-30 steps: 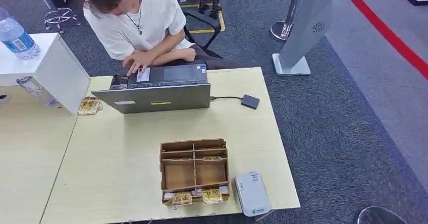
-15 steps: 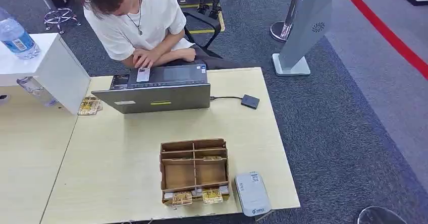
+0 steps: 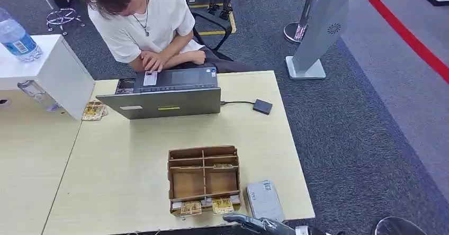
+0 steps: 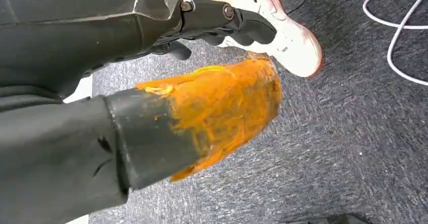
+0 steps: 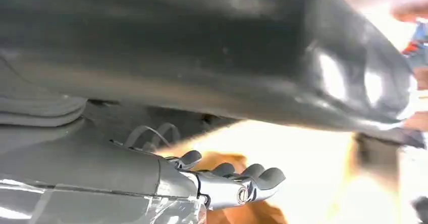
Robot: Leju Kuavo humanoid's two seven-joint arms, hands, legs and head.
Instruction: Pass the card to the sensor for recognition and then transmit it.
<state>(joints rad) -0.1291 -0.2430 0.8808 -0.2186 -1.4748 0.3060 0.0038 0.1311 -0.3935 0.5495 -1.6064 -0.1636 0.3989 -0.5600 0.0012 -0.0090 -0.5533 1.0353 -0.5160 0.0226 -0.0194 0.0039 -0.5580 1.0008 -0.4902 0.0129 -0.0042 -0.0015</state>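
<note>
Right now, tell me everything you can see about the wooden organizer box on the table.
The wooden organizer box is brown, looks like thin laser-cut board, and sits flat on the pale table near its front edge. Dividers split it into narrow slots at the back, two larger open compartments in the middle and a front row holding yellowish cards; another card lies in a back right slot. The grey sensor lies close beside it on the right. The right robot hand is below its front corner, not touching it.

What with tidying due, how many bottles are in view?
2. One bottle stands on the white box at the far left; another sits below it, partly hidden by that box. Others may be hidden.
</note>
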